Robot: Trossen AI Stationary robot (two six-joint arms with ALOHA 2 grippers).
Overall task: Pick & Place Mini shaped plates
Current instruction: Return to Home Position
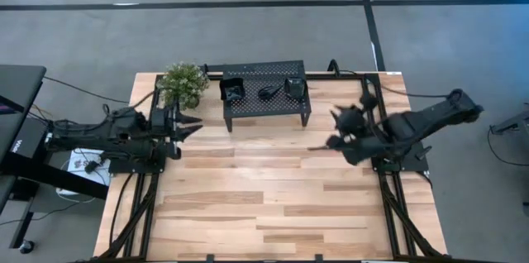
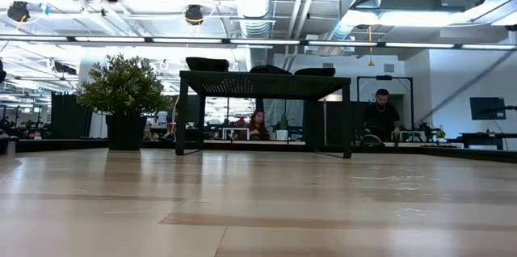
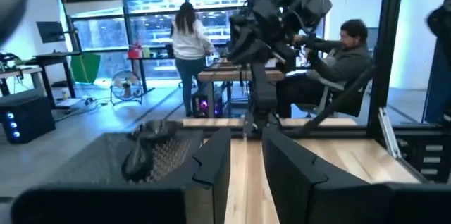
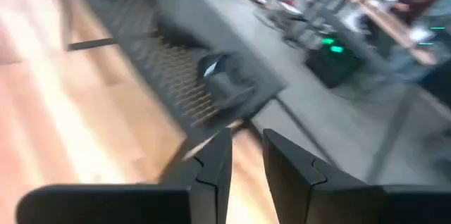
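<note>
Mini shaped plates (image 1: 295, 88): 3 stacks on stand (image 1: 264, 69), tabletop's far edge. Likely light, stiff, slick, chippable; pinch a rim. Left gripper (image 3: 246, 138) and right gripper (image 4: 246, 138) parted, empty.

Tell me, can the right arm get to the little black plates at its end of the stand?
Probably yes. The right end effector hangs over bare table near the right end of the stand, and nothing stands between it and the plates on top there.
</note>
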